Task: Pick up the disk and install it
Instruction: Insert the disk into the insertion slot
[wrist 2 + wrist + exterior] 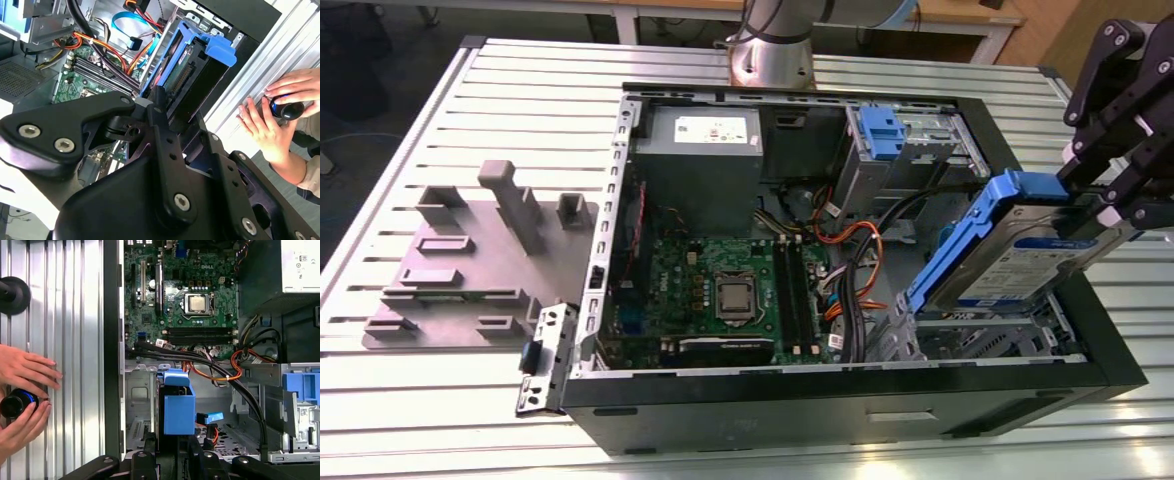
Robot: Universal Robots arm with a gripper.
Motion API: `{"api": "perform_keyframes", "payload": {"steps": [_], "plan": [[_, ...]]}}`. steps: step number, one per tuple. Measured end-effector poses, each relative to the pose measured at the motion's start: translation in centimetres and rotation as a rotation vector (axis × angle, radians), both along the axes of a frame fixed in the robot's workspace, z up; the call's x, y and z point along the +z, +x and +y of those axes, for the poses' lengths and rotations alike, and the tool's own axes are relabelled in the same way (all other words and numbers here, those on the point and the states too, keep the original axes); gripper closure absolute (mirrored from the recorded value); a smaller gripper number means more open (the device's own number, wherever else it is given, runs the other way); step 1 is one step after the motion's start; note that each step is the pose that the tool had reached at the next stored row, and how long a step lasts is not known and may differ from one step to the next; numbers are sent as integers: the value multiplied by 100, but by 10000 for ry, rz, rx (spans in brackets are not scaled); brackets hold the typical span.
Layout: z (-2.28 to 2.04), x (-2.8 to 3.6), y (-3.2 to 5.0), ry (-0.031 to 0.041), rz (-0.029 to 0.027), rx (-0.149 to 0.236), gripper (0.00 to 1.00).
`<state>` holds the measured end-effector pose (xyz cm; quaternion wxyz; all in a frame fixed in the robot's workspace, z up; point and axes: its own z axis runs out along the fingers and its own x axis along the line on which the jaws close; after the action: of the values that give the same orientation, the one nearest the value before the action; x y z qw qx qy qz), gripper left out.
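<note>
**A:** What have you got hold of?

**B:** The disk (1034, 262). My gripper (1105, 205) is closed on its upper end, and the disk sits clipped in its blue carrier (977, 232).

**A:** Where is it?

**B:** It's above the open case (854, 392), by the case's edge on the exterior view's right, toward the corner nearest that camera. It is tilted, with the label facing that camera. Its lower end is down at the metal cage (987, 340) in that corner. I cannot tell whether it touches the cage.

**A:** What else is in the case?

**B:** The board (185, 300) lies flat on the case floor. The grey power supply (698, 140) sits against the far edge. A second blue carrier (881, 128) is in a bay along that same edge. Orange and black cables (225, 371) run between the board and the cage.

**A:** Is anyone near?

**B:** In the first wrist view, a person's hands (27, 372) rest on the slatted table (480, 100), near the case wall. They are around a dark knob (16, 404). A grey block (467, 265) with pegs stands near the table's edge on the exterior view's left, well apart from me.
</note>
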<state>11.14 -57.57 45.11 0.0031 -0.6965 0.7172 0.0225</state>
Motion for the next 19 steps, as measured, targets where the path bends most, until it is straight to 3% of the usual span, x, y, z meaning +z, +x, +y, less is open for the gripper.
{"api": "perform_keyframes", "payload": {"steps": [6,19], "plan": [[0,-32,0,2,0,0,65],[0,-262,0,2,0,0,65]]}}
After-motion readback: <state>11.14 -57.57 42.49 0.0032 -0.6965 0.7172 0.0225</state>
